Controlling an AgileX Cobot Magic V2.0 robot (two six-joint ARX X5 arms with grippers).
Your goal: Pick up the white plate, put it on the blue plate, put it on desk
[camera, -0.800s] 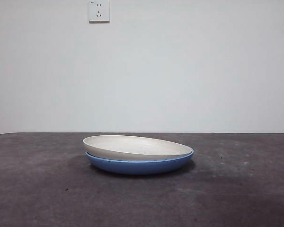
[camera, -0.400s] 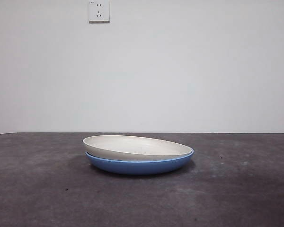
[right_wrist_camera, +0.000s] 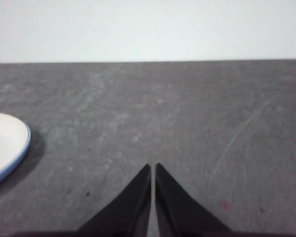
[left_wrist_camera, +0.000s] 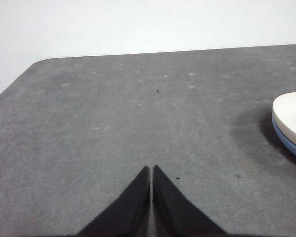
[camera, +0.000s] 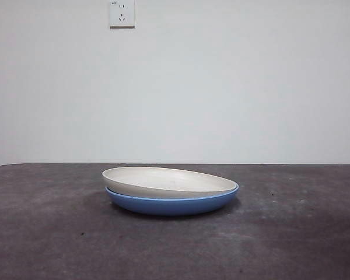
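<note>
The white plate (camera: 166,182) lay nested in the blue plate (camera: 172,204), tilted a little so that its rim rode higher on one side and sat flush with the blue rim on the other. The blue plate rested flat on the tabletop (camera: 52,233), roughly in the middle of the front view, with a soft shadow around its base. On the wall behind, high up, was a white socket (camera: 122,13).

Neither arm showed in the front view. The left claw (left_wrist_camera: 151,170) hung over bare tabletop with its jaws pressed together, holding nothing; the stacked plates peeked in at one edge of its picture (only a sliver of white over blue), well apart from the tips. The right claw (right_wrist_camera: 152,168) was likewise closed and empty over the tabletop, the plates showing at the opposite edge of its picture, well clear of it.
</note>
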